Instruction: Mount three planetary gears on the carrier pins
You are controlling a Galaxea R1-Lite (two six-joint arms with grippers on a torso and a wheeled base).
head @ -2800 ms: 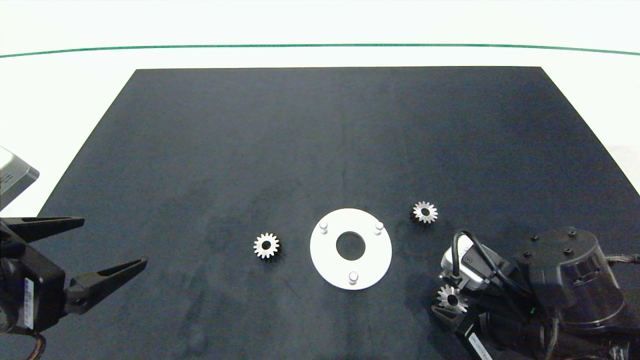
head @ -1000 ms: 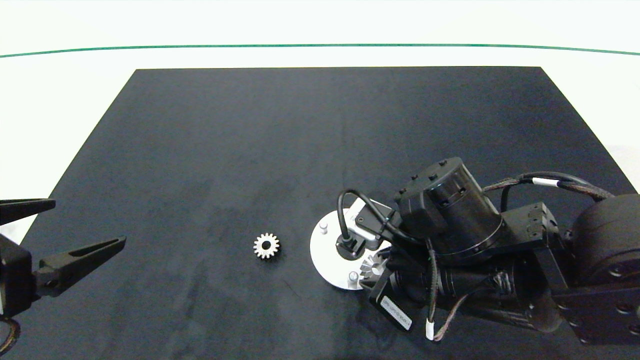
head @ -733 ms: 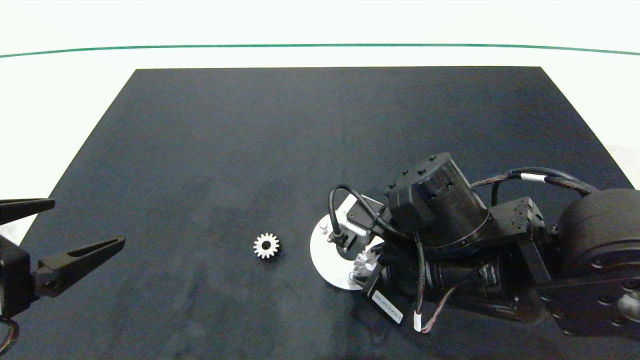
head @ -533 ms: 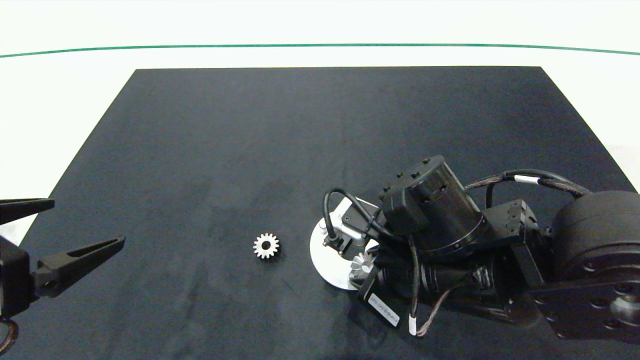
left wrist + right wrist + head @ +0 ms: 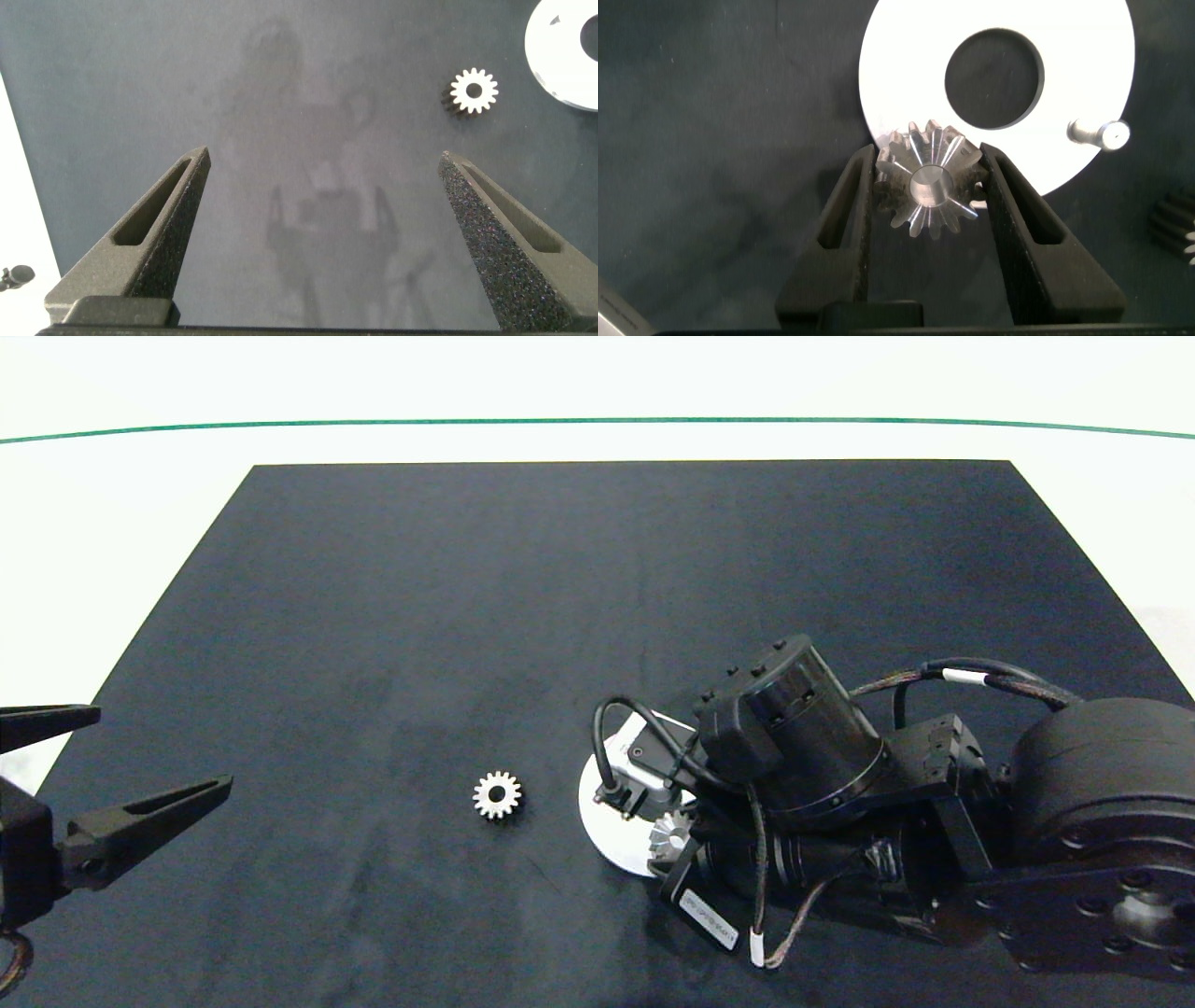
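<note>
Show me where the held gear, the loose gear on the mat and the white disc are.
held gear [image 5: 929,189], right wrist view, its hub.
loose gear [image 5: 497,795], head view, its centre hole.
white disc [image 5: 896,70], right wrist view, bare flat face.

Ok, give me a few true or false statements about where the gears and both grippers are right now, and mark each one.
1. The right gripper is shut on a gear. True.
2. The left gripper holds a gear. False: it is open and empty, at the mat's left edge.
3. A loose gear lies flat on the mat, left of the white disc. True.
4. All three gears already sit on the disc's pins. False: the only pin in view is bare.
5. The held gear hangs over the disc's rim. True.
</note>
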